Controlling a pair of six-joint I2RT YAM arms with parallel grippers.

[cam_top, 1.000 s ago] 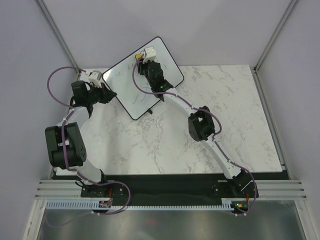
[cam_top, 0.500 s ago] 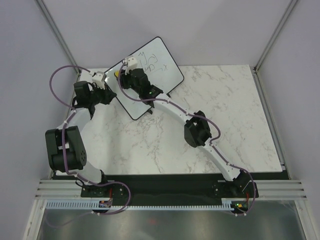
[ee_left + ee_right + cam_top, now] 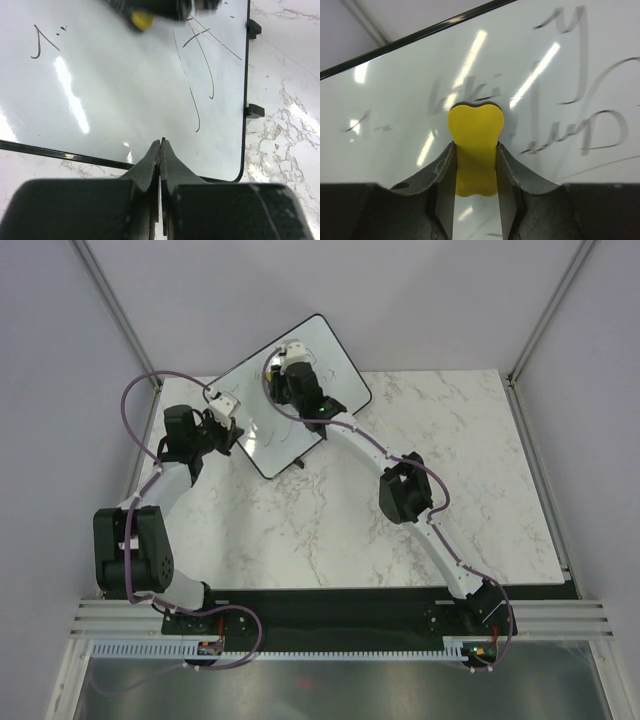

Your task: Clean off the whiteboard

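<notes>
Counter: marbled white, arm bases along the near edge.
Left hand: fingers pressed flat together, nothing between them. The tips sit just over the near rim of the whiteboard; can't tell if they touch it.
Whiteboard: far-left part of the counter, turned diagonally, far corner showing past the counter's far edge. Two black feet on its right rim. Long pen strokes on the near-right area, a small tick toward the left.
Right hand: reaches in from the right and clamps a yellow eraser, with the eraser's head against the far half of the board. Smeared grey scribbles to both sides of it.
</notes>
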